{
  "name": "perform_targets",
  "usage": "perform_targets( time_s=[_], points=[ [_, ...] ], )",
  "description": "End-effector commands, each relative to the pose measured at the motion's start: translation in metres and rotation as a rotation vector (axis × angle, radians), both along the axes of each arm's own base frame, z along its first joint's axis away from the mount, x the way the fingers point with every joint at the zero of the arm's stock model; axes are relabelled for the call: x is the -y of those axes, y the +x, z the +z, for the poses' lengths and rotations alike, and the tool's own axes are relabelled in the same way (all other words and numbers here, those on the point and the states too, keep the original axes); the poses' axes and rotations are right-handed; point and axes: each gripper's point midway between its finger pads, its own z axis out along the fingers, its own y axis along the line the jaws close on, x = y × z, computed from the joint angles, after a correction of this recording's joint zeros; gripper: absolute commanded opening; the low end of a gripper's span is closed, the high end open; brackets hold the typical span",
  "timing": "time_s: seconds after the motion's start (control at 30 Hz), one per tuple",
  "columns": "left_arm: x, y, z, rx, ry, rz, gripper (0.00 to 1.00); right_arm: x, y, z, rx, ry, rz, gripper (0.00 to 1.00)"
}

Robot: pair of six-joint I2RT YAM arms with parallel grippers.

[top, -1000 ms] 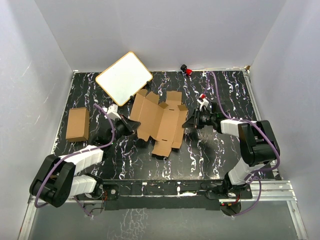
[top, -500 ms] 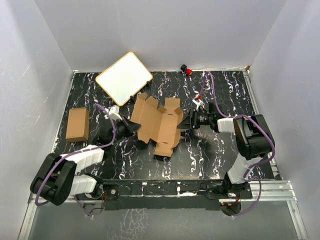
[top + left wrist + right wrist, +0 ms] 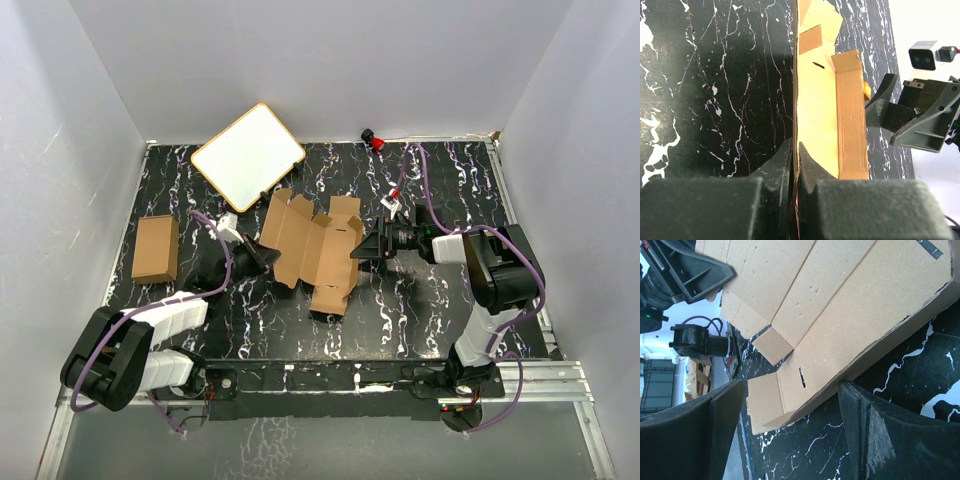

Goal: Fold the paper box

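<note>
The paper box (image 3: 310, 245) is a brown die-cut cardboard sheet with several flaps, lying mid-table with its left side raised. My left gripper (image 3: 268, 258) is shut on the sheet's left edge. The left wrist view shows the thin cardboard (image 3: 822, 110) pinched edge-on between the two fingertips of that gripper (image 3: 795, 150). My right gripper (image 3: 362, 248) stands open at the sheet's right edge. In the right wrist view its jaws (image 3: 792, 405) are wide apart. The tilted sheet (image 3: 840, 305) hangs just in front of them, its lower edge close to one fingertip (image 3: 852, 395).
A white board with a tan rim (image 3: 248, 156) leans at the back left. A small brown oblong carton (image 3: 156, 249) lies at the left side. A small red and black object (image 3: 377, 141) sits at the back edge. White walls enclose the black marbled table (image 3: 430, 310).
My right gripper went from shut to wide open and moved left toward the sheet. The sheet shifted slightly left and bowed up. The left gripper kept its hold.
</note>
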Motion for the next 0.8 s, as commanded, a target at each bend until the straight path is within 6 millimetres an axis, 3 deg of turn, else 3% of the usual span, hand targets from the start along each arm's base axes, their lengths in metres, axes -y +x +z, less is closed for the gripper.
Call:
perform_targets(
  time_s=[0.0, 0.1, 0.2, 0.6, 0.67, 0.77],
  points=[
    [0.0, -0.002, 0.005, 0.016, -0.003, -0.001, 0.0, -0.003, 0.008, 0.011, 0.073, 0.041, 0.036, 0.8],
    [0.0, -0.003, 0.003, 0.012, -0.001, -0.001, 0.0, -0.001, 0.007, 0.011, 0.057, 0.057, 0.028, 0.76],
    [0.0, -0.003, 0.0, 0.006, -0.003, -0.003, 0.0, 0.001, 0.009, 0.01, 0.033, 0.065, 0.01, 0.59],
    [0.0, -0.004, -0.002, -0.001, -0.005, -0.001, 0.0, -0.001, -0.002, 0.009, -0.039, 0.169, 0.08, 0.7],
    [0.0, -0.004, -0.002, 0.0, -0.004, 0.001, 0.0, -0.001, -0.004, 0.008, -0.044, 0.178, 0.102, 0.67],
    [0.0, -0.004, -0.002, -0.001, -0.003, 0.0, 0.0, -0.001, -0.004, 0.007, -0.049, 0.183, 0.113, 0.53]
  ],
)
